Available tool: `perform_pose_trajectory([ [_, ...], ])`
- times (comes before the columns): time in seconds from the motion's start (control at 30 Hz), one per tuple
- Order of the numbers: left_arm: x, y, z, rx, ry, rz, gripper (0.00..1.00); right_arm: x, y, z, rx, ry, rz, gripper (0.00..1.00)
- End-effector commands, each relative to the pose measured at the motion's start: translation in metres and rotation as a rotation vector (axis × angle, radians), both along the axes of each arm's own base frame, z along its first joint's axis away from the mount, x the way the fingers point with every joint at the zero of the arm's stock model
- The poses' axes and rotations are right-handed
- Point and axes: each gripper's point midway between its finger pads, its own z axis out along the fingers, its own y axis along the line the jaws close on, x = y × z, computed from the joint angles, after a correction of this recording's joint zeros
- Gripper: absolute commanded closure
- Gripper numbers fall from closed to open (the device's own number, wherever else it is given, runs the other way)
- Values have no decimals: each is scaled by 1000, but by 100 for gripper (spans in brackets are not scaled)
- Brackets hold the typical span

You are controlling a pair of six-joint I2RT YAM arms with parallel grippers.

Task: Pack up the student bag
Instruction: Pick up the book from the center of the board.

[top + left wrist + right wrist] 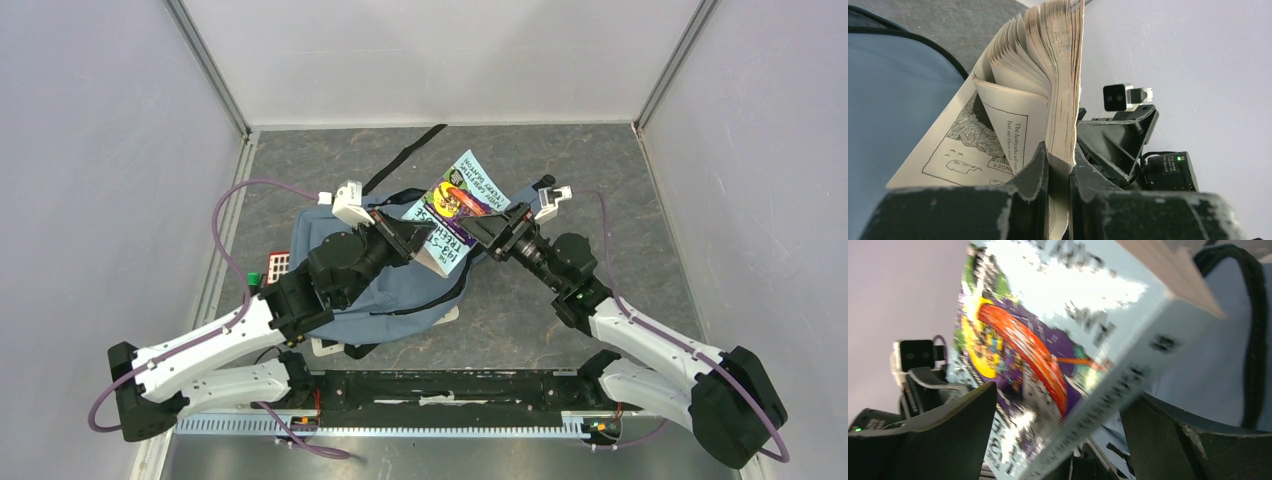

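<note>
Book [457,208] above student bag [400,296], between left gripper [412,238] and right gripper [478,232].

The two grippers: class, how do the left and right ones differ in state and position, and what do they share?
The left gripper is shut on the book's pages; the right gripper stands wide open, with the book's spine between its fingers. The left gripper's arm lies over the student bag; the right gripper's arm lies over the table. Both are black two-finger grippers meeting at the same book.

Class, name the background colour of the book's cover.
Light blue; the book shows best in the top view.
</note>
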Motion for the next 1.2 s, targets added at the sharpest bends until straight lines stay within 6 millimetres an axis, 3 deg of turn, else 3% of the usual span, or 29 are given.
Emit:
perform_pose_trajectory([
  [0.0, -3, -6, 48, -257, -38, -27, 98, -3, 4, 75, 140, -185, 17, 8],
  [0.13, -2, -8, 37, -244, -21, -23, 98, -3, -2, 81, 166, -205, -15, 28],
  [0.27, -3, -14, 29, -209, -13, -45, 97, -2, -9, 76, 173, -200, -52, 62],
  [0.3, -4, -16, 26, -189, -17, -55, 91, -2, -11, 75, 173, -198, -63, 69],
  [0.37, -5, -17, 19, -116, -39, -75, 63, 0, -16, 72, 151, -202, -92, 82],
  [0.43, -4, -17, 11, -30, -47, -85, 22, 7, -22, 66, 56, -229, -150, 95],
  [0.47, -5, -16, 2, 35, -36, -90, 12, 14, -28, 59, -12, -223, -201, 100],
  [0.5, -4, -15, -5, 100, -38, -95, 5, 21, -37, 51, -99, -209, -255, 100],
  [0.57, -2, -14, -21, 218, -31, -101, 0, 32, -60, 43, -252, -221, -379, 100],
  [0.77, 9, -33, -86, 589, 18, -190, 0, 43, -138, 33, -704, -191, -673, 100],
  [0.9, 11, -50, -117, 799, 10, -210, 0, 40, -178, 6, -1053, -99, -733, 100],
  [1.0, 16, -61, -135, 938, 2, -205, 0, 33, -193, -6, -1165, -63, -742, 100],
  [1.17, 32, -62, -160, 1132, 2, -157, 0, 22, -197, -15, -1163, -84, -716, 100],
])
